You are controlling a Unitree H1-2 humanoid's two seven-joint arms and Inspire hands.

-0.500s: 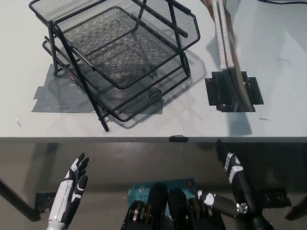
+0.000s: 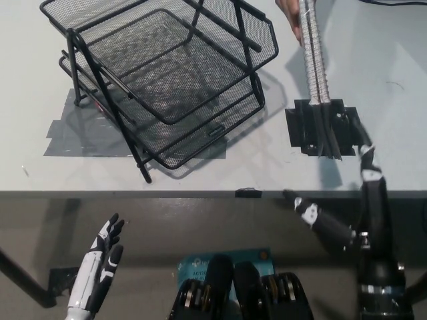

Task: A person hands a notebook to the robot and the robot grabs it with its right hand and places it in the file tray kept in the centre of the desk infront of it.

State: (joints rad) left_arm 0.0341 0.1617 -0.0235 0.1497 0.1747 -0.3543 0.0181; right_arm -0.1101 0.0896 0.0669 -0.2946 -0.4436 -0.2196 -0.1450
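Observation:
A notebook [image 2: 314, 63] stands on edge at the right of the desk, its spiral binding facing me and its lower end on a black tape patch [image 2: 299, 131]. A person's hand [image 2: 289, 15] holds its top at the picture's upper edge. My black right hand [image 2: 358, 225] is open just below and right of the notebook's lower end; one finger reaches up over the desk edge near the tape, not touching the notebook. The black mesh file tray [image 2: 269, 35], with stacked tiers, sits at the desk's centre-left and holds nothing. My white left hand [image 2: 101, 265] rests open at lower left.
Grey tape [image 2: 70, 133] marks the desk under the tray's left side. The desk's front edge [image 2: 133, 193] runs across the picture, with a small black tab [image 2: 247, 193] at its middle. A thin cable shows at the top right corner.
My right hand has risen and swung right, its fingers now spread toward the notebook's lower end. The notebook has turned to stand more edge-on, and the person's hand now shows at its top.

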